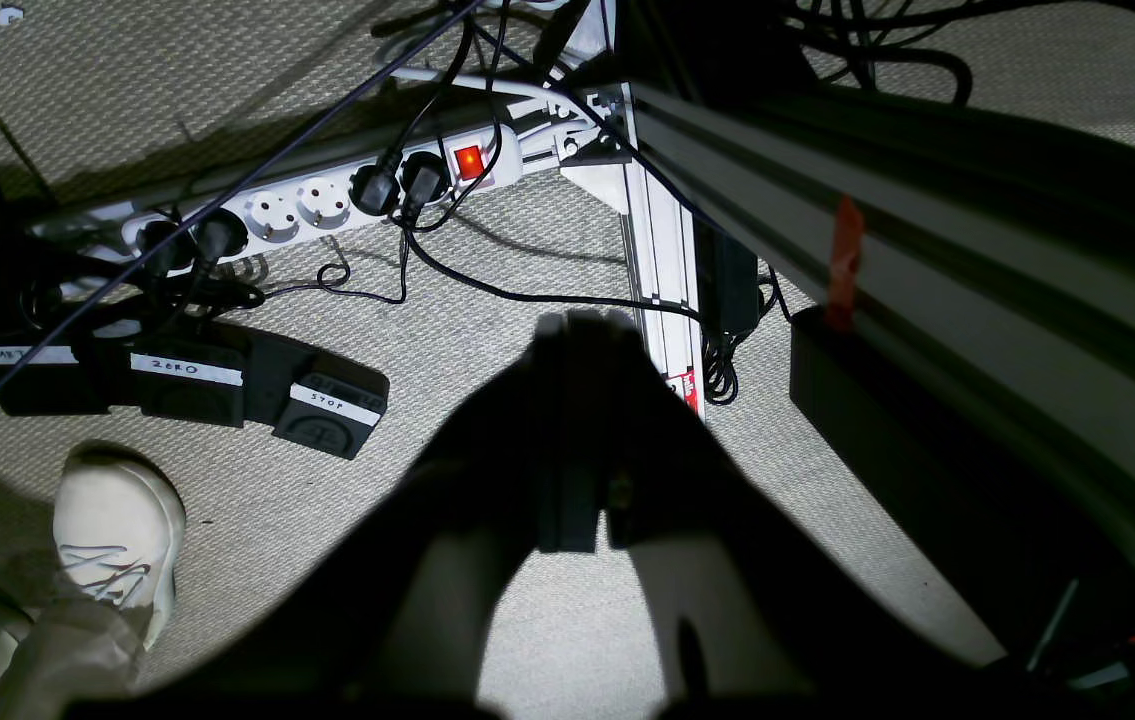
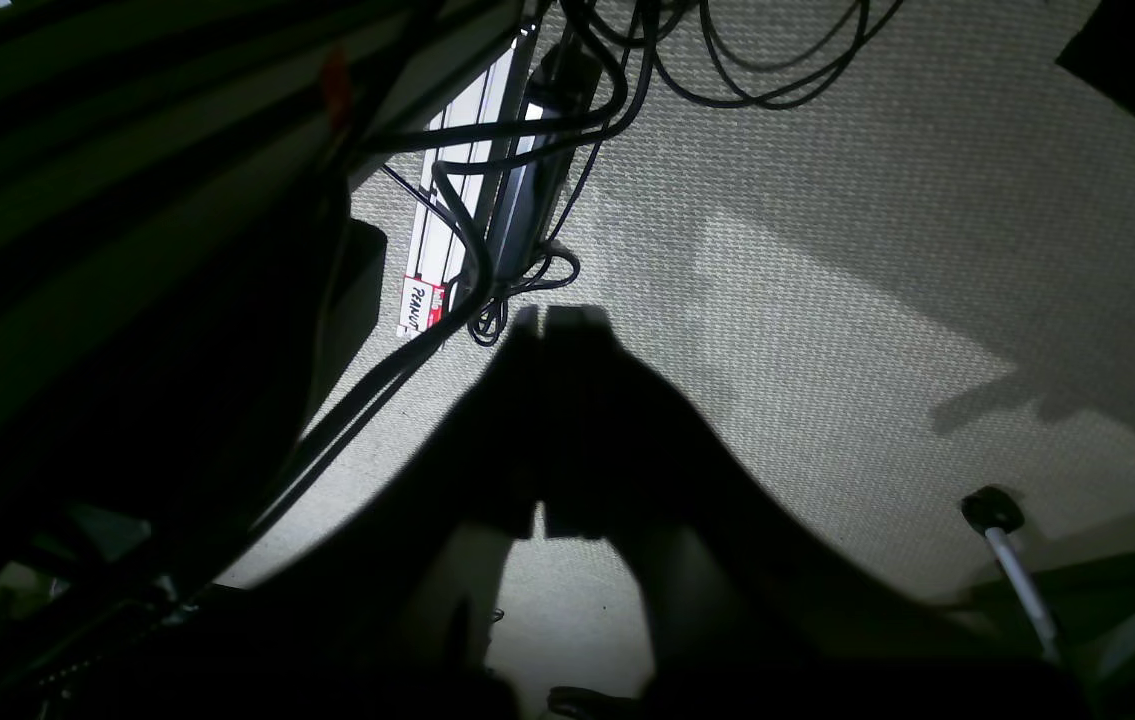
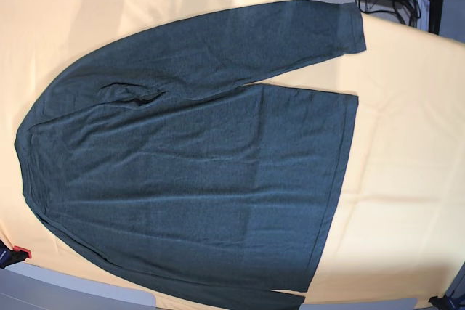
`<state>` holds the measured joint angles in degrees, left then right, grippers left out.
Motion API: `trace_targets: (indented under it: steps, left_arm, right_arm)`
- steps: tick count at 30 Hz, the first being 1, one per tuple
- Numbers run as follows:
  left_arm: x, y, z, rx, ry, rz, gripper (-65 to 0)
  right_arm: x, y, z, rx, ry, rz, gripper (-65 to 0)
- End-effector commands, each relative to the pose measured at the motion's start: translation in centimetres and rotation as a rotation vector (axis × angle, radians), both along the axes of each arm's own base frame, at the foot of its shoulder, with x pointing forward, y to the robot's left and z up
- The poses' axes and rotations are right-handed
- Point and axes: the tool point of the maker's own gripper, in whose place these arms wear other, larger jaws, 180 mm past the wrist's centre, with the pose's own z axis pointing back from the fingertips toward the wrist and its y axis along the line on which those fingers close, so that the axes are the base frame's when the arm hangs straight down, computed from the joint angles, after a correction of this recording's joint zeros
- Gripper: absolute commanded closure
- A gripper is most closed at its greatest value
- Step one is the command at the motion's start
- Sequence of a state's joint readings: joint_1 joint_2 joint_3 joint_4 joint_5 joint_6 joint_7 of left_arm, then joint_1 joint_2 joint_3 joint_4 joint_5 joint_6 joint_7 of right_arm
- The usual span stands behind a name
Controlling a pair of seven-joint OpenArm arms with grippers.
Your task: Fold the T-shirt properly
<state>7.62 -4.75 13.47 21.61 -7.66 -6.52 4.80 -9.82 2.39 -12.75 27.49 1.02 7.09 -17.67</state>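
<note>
Both grippers, left gripper [image 1: 572, 440] and right gripper [image 2: 542, 430], pressed together, empty, off-table. T-shirt [image 3: 196, 157] flat; I'd start by pinching the 12 o'clock sleeve cuff.

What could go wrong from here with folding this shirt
1. The T-shirt has a bunched wrinkle near the shoulder; folding over it would likely lock in a crease.
2. Its lower edge reaches the near edge of the yellow cloth, so it might slip off when pulled.
3. The left claw and right claw hang shut over floor cables; a low swing could snag one.
</note>
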Motion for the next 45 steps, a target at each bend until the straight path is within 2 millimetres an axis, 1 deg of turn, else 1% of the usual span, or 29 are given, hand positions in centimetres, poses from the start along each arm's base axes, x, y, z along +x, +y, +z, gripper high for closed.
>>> trace_targets:
  steps: [1, 15, 37, 41, 43, 45]
  left_arm:
    - [0.0, -0.2, 0.1, -0.011, -0.002, -0.002, 0.0]
    - [0.2, -0.2, 0.1, -0.011, -0.004, -0.003, 0.0]
    - [-0.3, -0.2, 0.0, -0.007, 0.018, -0.007, 0.0]
    - [-0.7, -0.2, 0.1, -0.004, 0.056, -0.019, 0.0]
    - [-1.6, -0.7, 0.3, -0.033, 0.100, -0.042, 0.0]
    - [-2.5, -0.8, 0.7, -0.064, 0.111, -0.061, 0.0]
  right_arm:
    - [0.0, -0.1, 0.1, 0.003, 0.002, 0.003, 0.0]
    - [0.0, -0.1, 0.1, 0.003, 0.001, 0.003, 0.0]
    - [0.0, -0.1, 0.1, 0.003, 0.001, 0.004, 0.0]
    - [-0.1, 0.4, 0.3, 0.027, 0.025, 0.020, 0.0]
    - [-0.9, 0.6, 0.5, 0.046, 0.075, 0.042, 0.0]
    - [-1.6, 0.9, 0.8, 0.058, 0.088, 0.051, 0.0]
